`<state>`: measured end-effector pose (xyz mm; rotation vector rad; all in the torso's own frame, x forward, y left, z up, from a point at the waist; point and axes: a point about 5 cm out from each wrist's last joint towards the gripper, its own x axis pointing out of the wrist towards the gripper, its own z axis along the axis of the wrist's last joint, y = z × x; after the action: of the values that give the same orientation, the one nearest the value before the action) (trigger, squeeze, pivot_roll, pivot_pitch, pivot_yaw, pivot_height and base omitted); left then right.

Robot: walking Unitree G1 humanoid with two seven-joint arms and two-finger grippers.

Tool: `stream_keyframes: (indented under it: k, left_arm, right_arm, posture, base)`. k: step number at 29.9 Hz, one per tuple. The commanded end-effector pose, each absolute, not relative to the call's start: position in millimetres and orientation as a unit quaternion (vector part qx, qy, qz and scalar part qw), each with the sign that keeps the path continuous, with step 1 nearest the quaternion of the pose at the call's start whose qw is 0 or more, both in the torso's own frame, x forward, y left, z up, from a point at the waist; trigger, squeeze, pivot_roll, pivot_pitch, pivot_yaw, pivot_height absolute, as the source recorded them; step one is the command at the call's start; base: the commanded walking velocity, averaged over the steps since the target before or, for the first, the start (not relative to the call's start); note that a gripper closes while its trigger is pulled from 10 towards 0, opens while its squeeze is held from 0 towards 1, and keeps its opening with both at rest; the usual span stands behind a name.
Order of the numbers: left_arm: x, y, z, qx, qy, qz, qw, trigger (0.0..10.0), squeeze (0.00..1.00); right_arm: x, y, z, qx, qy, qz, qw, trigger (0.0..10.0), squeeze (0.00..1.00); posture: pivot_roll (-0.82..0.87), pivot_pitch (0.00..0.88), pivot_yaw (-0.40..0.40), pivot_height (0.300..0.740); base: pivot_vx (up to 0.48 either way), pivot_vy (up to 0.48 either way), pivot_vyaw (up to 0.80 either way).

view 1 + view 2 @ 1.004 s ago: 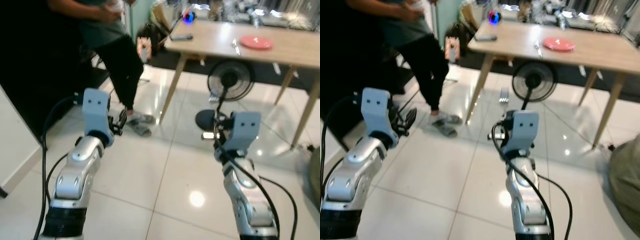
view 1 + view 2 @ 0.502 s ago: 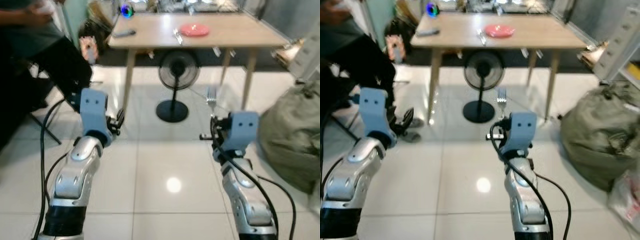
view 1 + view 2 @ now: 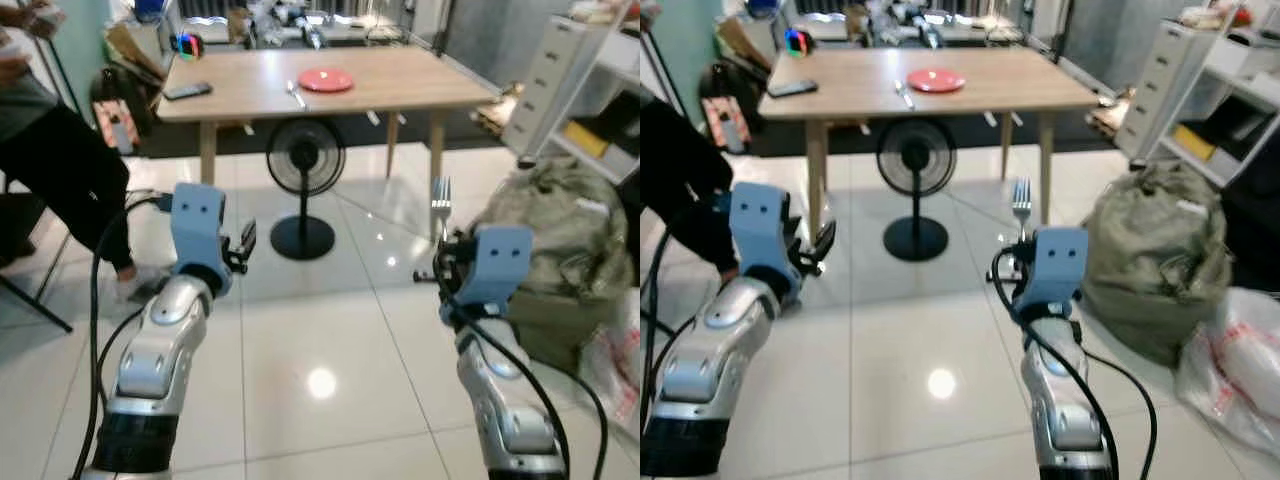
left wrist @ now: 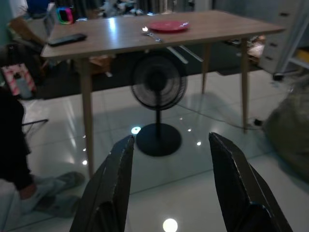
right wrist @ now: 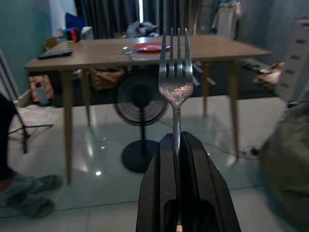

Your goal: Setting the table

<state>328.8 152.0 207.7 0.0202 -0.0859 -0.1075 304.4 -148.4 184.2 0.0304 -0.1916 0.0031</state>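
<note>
My right gripper [image 5: 176, 145] is shut on a silver fork [image 5: 175, 79] that stands upright, tines up; the fork [image 3: 1021, 200] rises above the blue wrist in the eye views. My left gripper [image 4: 169, 159] is open with nothing between its black fingers [image 4: 116, 179]. Ahead stands a wooden table [image 3: 400, 90] carrying a red plate [image 3: 325, 79] with a piece of cutlery [image 3: 295, 94] lying just left of it. Both grippers are well short of the table, over the tiled floor.
A black pedestal fan [image 3: 304, 165] stands under the table. A person [image 3: 50, 150] sits at the left. A grey-green bag [image 3: 1155, 250] and a white drawer unit [image 3: 1155, 80] are on the right. A phone [image 3: 187, 91] and clutter lie on the table's far left.
The whole view has swung to the right, so the table now sits straight ahead and the bag and drawers have come into view. The fork stays held upright in my right gripper.
</note>
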Motion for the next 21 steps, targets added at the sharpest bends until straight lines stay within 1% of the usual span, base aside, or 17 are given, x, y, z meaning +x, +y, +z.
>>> stream_keyframes:
  k: [1,11,14,16,21]
  left_arm:
    - [328.7,152.9,205.8,0.011,-0.039,-0.049,0.998,10.0,0.00]
    - [328.3,153.3,202.6,0.013,-0.036,-0.048,0.998,10.0,0.00]
    - [324.6,158.6,191.7,0.024,-0.024,-0.047,0.998,10.0,0.00]
    - [315.5,165.7,172.8,0.046,-0.006,-0.048,0.998,10.0,0.00]
    - [307.4,173.4,157.0,0.053,0.015,-0.038,0.998,10.0,0.00]
  right_arm:
    - [305.1,-146.4,184.7,0.013,-0.096,0.008,0.995,10.0,0.00]
    - [304.6,-144.5,178.0,0.008,-0.091,0.015,0.996,10.0,0.00]
    - [302.2,-145.4,165.0,-0.012,-0.076,0.021,0.997,10.0,0.00]
    - [294.8,-146.5,143.1,-0.031,-0.049,0.039,0.998,10.0,0.00]
    - [287.1,-147.5,130.0,-0.037,-0.031,0.051,0.998,10.0,0.00]
  posture:
    - [-0.03,0.006,0.072,0.740]
    - [-0.03,0.007,0.071,0.740]
    - [-0.03,0.008,0.073,0.740]
    - [-0.02,0.012,0.070,0.740]
    - [-0.02,0.014,0.067,0.740]
  base:
    - [0.480,0.000,0.00]
    - [0.480,0.000,0.00]
    - [0.480,0.000,0.00]
    - [0.480,0.000,0.00]
    - [0.480,0.000,0.00]
